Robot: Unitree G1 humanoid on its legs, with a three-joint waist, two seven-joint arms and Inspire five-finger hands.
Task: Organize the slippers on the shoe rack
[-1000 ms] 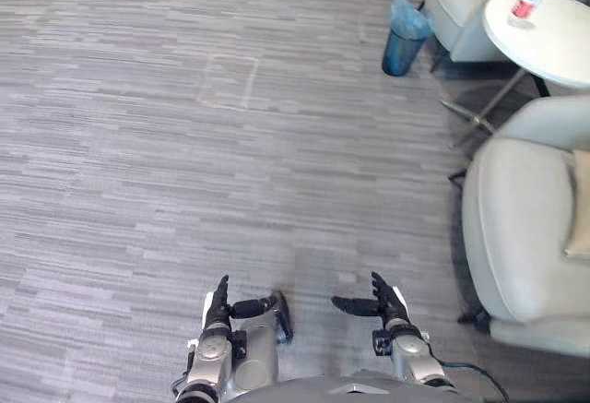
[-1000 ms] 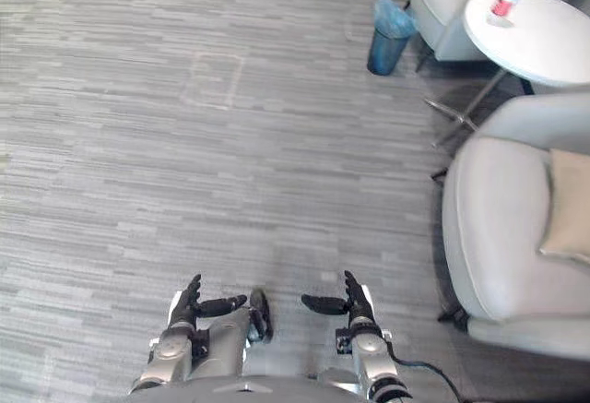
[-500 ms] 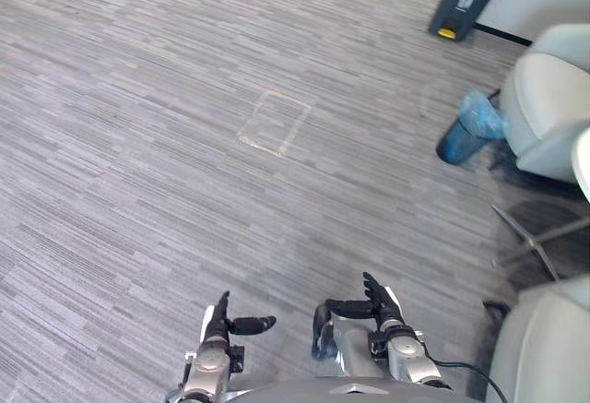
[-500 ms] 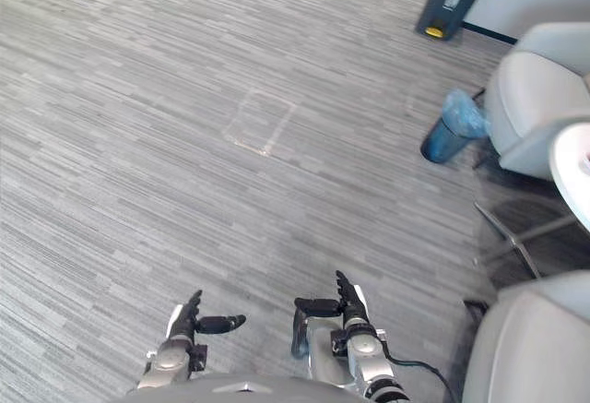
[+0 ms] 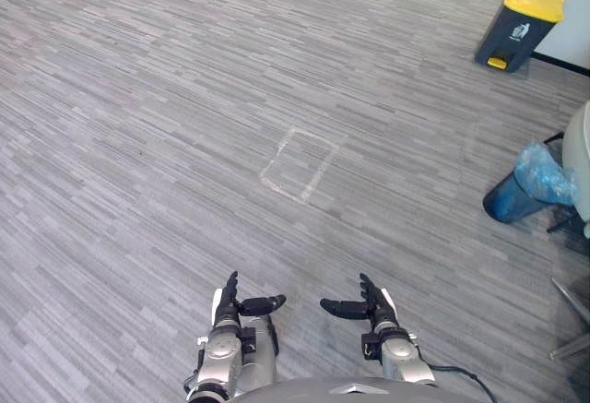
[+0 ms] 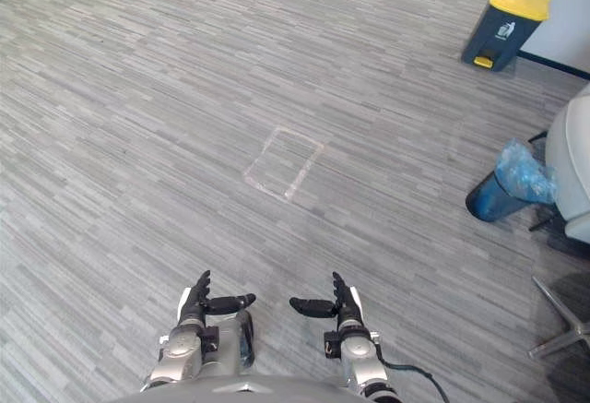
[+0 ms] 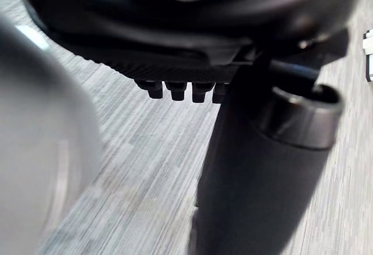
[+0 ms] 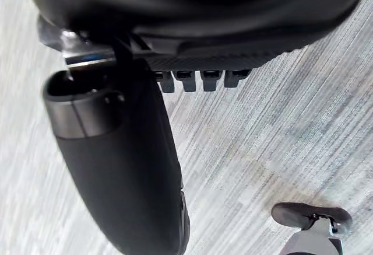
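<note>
While we are facing open floor, slippers: we cannot tell where they are lying, nor where the rack is standing.
Left hand: we are holding it low in front of us, fingers straight, thumb pointing inward, carrying nothing.
Right hand: we are holding it level with the left, well apart from it, fingers straight, thumb pointing inward, empty too.
Handling: we are expecting slippers to be light, soft and bendy, not fragile; a smooth sole may be slipping between hard fingers.
Hold: we are judging the best grip to be a pinch on the upper band or the heel edge, thumb inside, fingers outside.
Floor: we are standing over grey striped carpet, flat and, we think, rough enough to keep a slipper from sliding while we are closing on it.
Patch: a pale square outline is showing ahead of the hands.
Room: a yellow-lidded bin is standing far right by the wall; a blue bin with a bag is sitting nearer, just beside a pale chair.
</note>
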